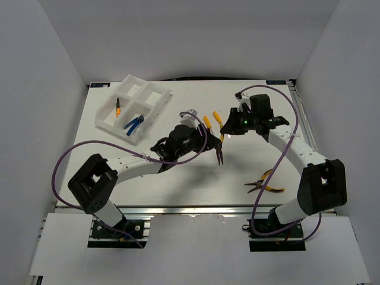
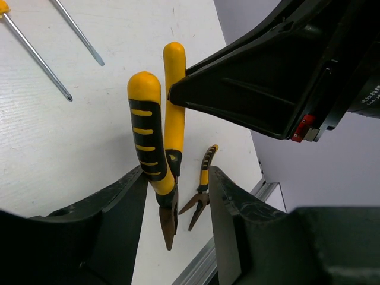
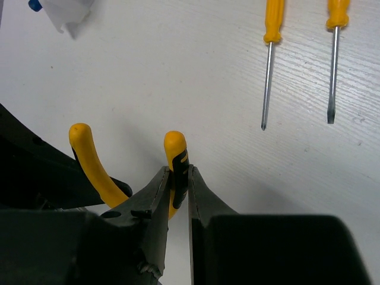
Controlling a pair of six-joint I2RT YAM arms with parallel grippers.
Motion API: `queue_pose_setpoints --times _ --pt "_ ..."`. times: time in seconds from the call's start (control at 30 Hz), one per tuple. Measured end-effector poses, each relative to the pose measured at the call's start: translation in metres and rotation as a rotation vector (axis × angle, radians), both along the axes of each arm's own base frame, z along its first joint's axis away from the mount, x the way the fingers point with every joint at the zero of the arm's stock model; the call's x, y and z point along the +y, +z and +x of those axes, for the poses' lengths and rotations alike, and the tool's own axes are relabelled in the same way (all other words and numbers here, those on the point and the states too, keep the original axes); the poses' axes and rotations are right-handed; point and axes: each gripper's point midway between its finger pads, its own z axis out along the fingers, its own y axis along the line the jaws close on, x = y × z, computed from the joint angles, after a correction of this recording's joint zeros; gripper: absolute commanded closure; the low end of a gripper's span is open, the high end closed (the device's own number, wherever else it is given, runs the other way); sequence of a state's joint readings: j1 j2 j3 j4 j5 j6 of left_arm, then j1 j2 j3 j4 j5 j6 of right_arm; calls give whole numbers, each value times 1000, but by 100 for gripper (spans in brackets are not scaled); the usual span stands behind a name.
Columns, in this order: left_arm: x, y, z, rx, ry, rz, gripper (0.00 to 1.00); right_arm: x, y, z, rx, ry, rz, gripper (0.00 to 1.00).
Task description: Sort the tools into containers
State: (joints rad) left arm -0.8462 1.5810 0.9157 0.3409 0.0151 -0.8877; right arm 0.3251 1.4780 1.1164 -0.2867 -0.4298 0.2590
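The right gripper (image 3: 178,176) has its fingers pinched shut on one handle of the yellow-black pliers (image 2: 146,127), near its rounded end. The tool is held roughly level in the air above the table (image 1: 178,190). The left gripper (image 2: 177,178) straddles the same pliers further along, close to the pivot. Its fingers stand apart, one seemingly against the handle and the other with a clear gap, so we judge it is not gripping yet.

We see the main risk in this handover. Only one handle is held, so the free handle can swing and the nose can twist as the left fingers meet it. The tapered part near the pivot may also squirt out of a squeeze. If the right fingers let go before the left ones clamp, the pliers drop. The two grippers sit very near each other, so a small misjudgement could knock them together.

Below lies a second pair of pliers (image 1: 264,185) near the front edge, which a falling tool could strike. Two screwdrivers (image 3: 270,59) lie side by side further out. The white tray (image 1: 151,84) is well apart at the far left and already holds blue pliers (image 1: 133,123), so a weak grip must survive a long carry.
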Motion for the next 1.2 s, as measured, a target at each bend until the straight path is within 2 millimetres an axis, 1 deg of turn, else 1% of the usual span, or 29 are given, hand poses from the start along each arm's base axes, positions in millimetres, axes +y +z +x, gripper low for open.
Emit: queue_pose_setpoints --times 0.07,0.3,0.33,0.4,0.43,0.47,0.53,0.6,0.63,0.67,0.7,0.77,0.83,0.87,0.93,0.97,1.07,1.1,1.13,1.17,1.2 --pt "0 0 0 -1 0 1 49 1 1 -1 3 6 8 100" --pt "4 0 5 -7 10 5 63 7 5 -5 6 45 44 100" --pt "4 0 6 -7 12 5 70 8 6 -6 6 52 51 100" --pt "5 0 7 -9 15 5 81 10 8 -7 1 65 62 100" --pt "6 1 8 -11 16 4 90 11 9 -7 -3 68 67 100" --pt "6 1 9 -14 15 6 94 11 10 -7 -5 74 71 99" --pt "8 1 10 -16 11 6 100 14 12 -8 -13 94 81 79" --pt "9 1 11 -18 6 17 100 16 14 -10 -18 115 90 64" --pt "11 0 11 -18 1 30 100 18 16 -12 -24 135 101 51" --pt "13 -1 12 -20 1 46 100 20 17 -14 -30 159 111 45" --pt "18 -2 14 -21 8 65 100 22 19 -16 -32 176 122 35" --pt "33 -3 21 -19 34 114 100 25 22 -20 -50 224 136 26" --pt "53 2 34 -26 77 160 100 26 25 -23 -75 268 143 24" --pt "70 7 43 -30 104 194 100 26 26 -24 -92 290 145 24" --pt "106 21 62 -45 175 248 100 24 30 -25 -133 336 150 28" --pt "127 32 75 -61 221 280 100 22 33 -26 -160 360 153 30" --pt "192 75 111 -126 357 373 100 19 48 -31 -259 437 165 59" --pt "213 91 122 -151 400 399 100 18 54 -33 -297 459 168 85" --pt "234 106 131 -175 441 427 100 18 60 -36 -336 483 171 96" --pt "253 120 139 -197 476 456 100 18 66 -39 -369 503 176 100" --pt "274 134 148 -222 511 480 100 18 69 -42 -396 520 180 100"
